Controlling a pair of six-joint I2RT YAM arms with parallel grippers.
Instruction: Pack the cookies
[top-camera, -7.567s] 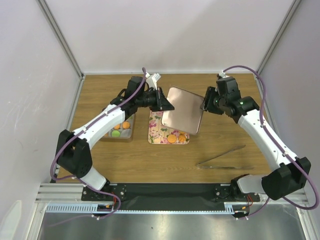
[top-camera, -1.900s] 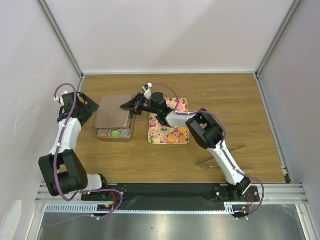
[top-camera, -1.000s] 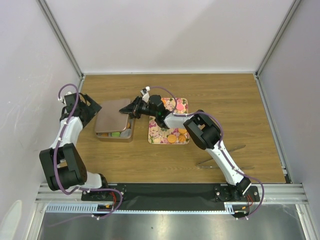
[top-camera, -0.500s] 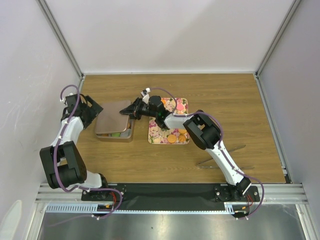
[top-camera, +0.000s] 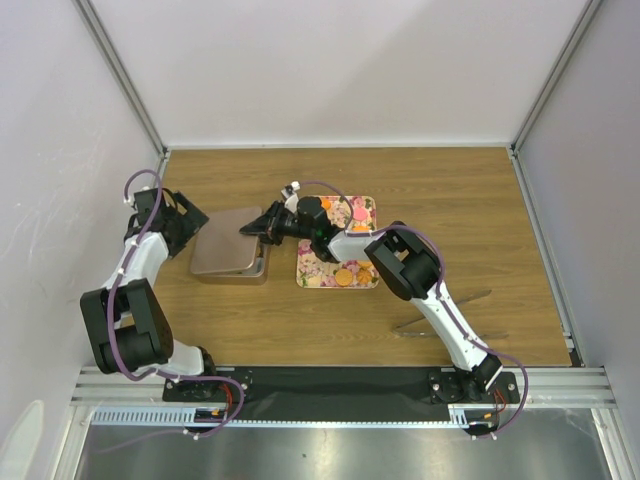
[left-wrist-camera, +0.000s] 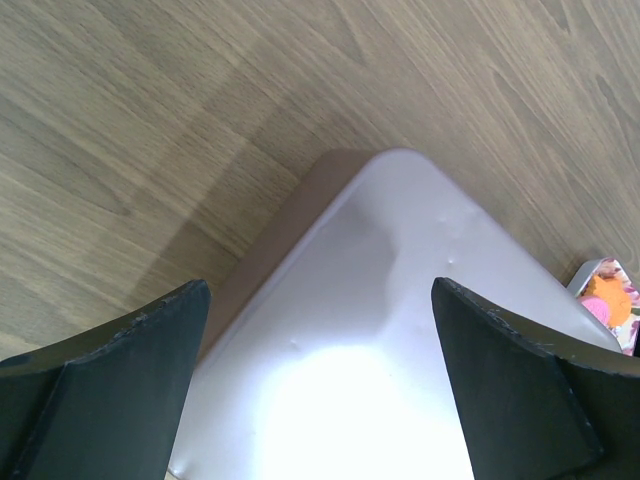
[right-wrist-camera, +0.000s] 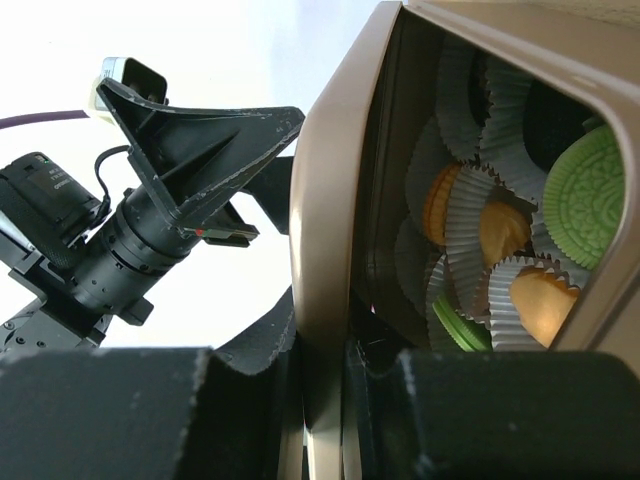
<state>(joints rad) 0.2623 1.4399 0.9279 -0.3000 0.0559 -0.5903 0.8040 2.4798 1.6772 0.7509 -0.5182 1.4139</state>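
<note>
You are at the closing step: the lid (top-camera: 226, 254) lies over the tin (top-camera: 263, 268) but, by my reading, is not seated. The right wrist view shows a gap on that side, through which you can see cookies (right-wrist-camera: 585, 200) in paper cups inside, green, orange and black. Your right gripper (right-wrist-camera: 322, 380) is pinched tight on the lid's edge, nearly closed around the thin rim. Your left gripper (left-wrist-camera: 320, 300) is spread wide, its fingers (left-wrist-camera: 110, 380) straddling the opposite corner of the lid without appearing to touch it, so it holds nothing. Next, lower the right side until the rim drops over the tin all round, then let go and draw straight back so the lid is not dragged off. Use the left gripper only to steady the far corner if the tin slides. Watch that no paper cup gets trapped under the rim. Note too that several cookies (top-camera: 345, 275) lie on the tray (top-camera: 312, 262) just beside the tin, so packing looks unfinished.
</note>
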